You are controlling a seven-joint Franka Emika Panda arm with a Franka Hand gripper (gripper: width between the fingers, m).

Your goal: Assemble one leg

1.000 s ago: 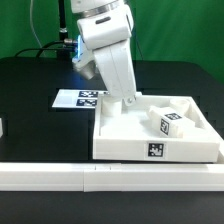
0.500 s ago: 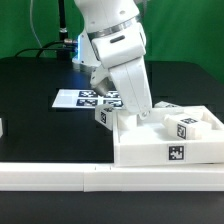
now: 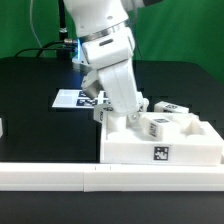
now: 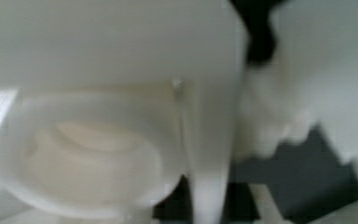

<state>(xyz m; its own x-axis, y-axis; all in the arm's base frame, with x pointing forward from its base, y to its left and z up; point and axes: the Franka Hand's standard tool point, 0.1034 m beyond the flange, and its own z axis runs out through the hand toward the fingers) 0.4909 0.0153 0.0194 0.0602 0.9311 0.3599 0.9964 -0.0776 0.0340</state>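
Gripper (image 3: 131,117) is down inside the large white square panel (image 3: 190,150), near its corner on the exterior view's left; the arm's last link covers the fingers, but the claw is nearly closed and most likely grips something.

The leg (image 3: 155,127) lies inside the panel, just beside the gripper on the exterior view's right, with a black-and-white tag facing the camera; contact with the fingers cannot be judged. Second leg (image 3: 166,107) sits further back by the panel's far rim; third leg (image 3: 100,114) is outside the panel on the black table (image 3: 30,110), between the marker board (image 3: 75,100) and the panel's wall, close to the arm.

The panel's front wall carries one tag, facing the camera; a long white bar (image 3: 50,176) runs along the table's front edge, in front of the panel.

Wrist view is badly blurred: a round white shape (image 4: 83,150) with a hollow centre fills its lower left, a thin pale edge runs beside that, and dark table shows past it.
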